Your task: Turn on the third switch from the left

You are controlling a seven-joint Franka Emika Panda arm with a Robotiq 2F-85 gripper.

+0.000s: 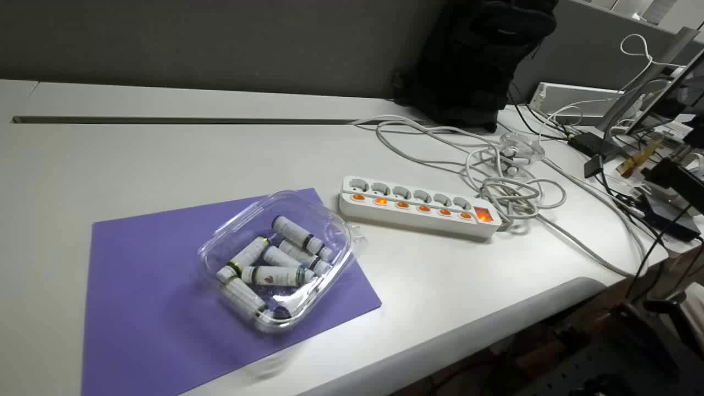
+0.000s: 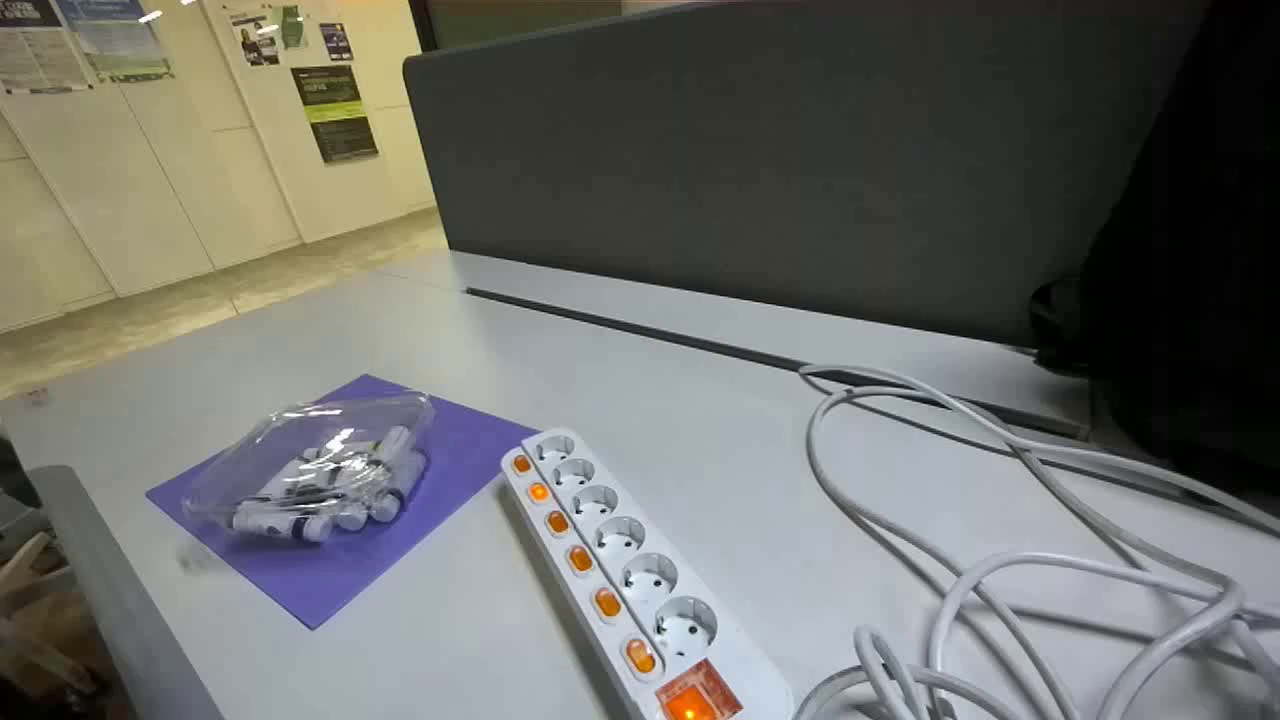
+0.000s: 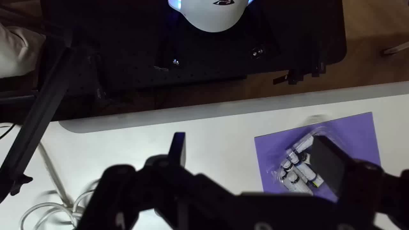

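The long white power strip (image 1: 410, 220) lies on the white desk, and it also shows in an exterior view (image 2: 603, 572). The third switch from the left (image 1: 402, 204) is a small orange rocker, third from the cable-free end, and it also shows in an exterior view (image 2: 557, 522). It looks unlit, while the second switch (image 1: 381, 201) glows brighter. The large main switch (image 1: 483, 215) at the cable end glows. My gripper (image 3: 250, 143) is open and empty above the desk in the wrist view, and does not show in the exterior views. The strip is hidden in the wrist view.
A clear plastic box (image 1: 335, 283) of small white bottles sits on a purple sheet (image 1: 148, 286) beside the strip. Tangled grey cables (image 1: 511, 192) lie at the strip's cable end. A black backpack (image 1: 473, 60) stands against the grey partition (image 2: 760, 170).
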